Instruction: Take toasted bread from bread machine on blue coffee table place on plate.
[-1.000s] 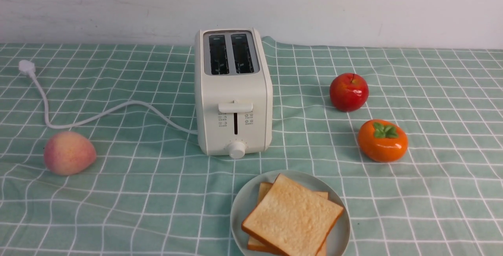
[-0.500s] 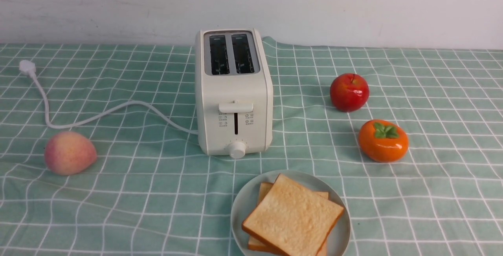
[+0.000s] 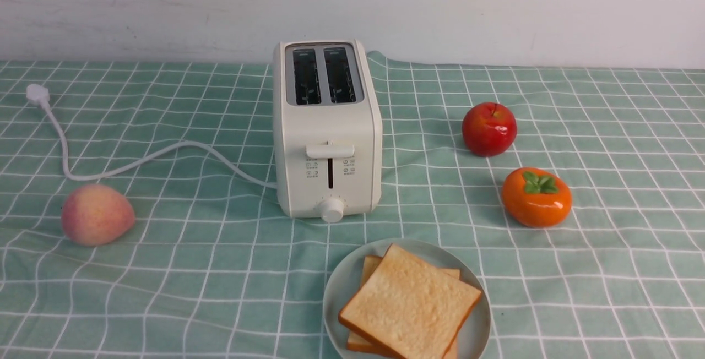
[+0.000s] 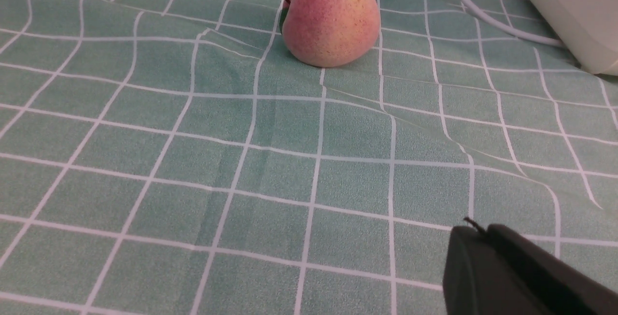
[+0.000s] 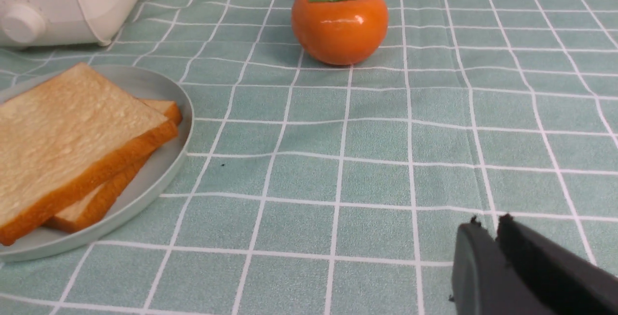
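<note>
Two slices of toasted bread (image 3: 410,304) lie stacked on the pale mint plate (image 3: 344,282) at the front of the blue-green checked table (image 3: 220,271). They also show in the right wrist view, bread (image 5: 67,136) on the plate (image 5: 159,175). The cream-white bread machine (image 3: 327,150) stands behind the plate; both slots look empty. My left gripper (image 4: 478,230) is shut and empty above bare cloth, apart from the peach. My right gripper (image 5: 487,223) is shut and empty above cloth beside the plate. Neither gripper shows in the front view.
A peach (image 3: 97,215) lies at the left by the toaster's white cord (image 3: 137,163); it also shows in the left wrist view (image 4: 330,15). A red apple (image 3: 489,129) and an orange persimmon (image 3: 536,197) sit at the right. A white wall (image 3: 495,6) backs the table.
</note>
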Robot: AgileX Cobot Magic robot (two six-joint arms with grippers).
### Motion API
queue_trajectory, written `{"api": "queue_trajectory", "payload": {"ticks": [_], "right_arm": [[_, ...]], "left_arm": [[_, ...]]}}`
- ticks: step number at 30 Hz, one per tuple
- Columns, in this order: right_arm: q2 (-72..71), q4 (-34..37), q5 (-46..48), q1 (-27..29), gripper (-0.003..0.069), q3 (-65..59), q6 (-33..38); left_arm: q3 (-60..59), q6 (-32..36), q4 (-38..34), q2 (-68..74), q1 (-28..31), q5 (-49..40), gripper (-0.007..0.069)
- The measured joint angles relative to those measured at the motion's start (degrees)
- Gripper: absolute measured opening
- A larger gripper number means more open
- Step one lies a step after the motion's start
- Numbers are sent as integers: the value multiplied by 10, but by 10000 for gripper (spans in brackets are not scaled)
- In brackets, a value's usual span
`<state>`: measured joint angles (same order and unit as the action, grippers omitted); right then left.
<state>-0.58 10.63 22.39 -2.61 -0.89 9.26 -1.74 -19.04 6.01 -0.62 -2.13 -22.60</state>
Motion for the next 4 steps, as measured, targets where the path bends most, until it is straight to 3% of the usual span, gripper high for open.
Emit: {"api": "queue_trajectory", "payload": {"ticks": [4], "right_arm": [[0, 0, 0, 0, 73, 0, 0]], "left_arm": [[0, 0, 0, 0, 0, 0, 19]]}}
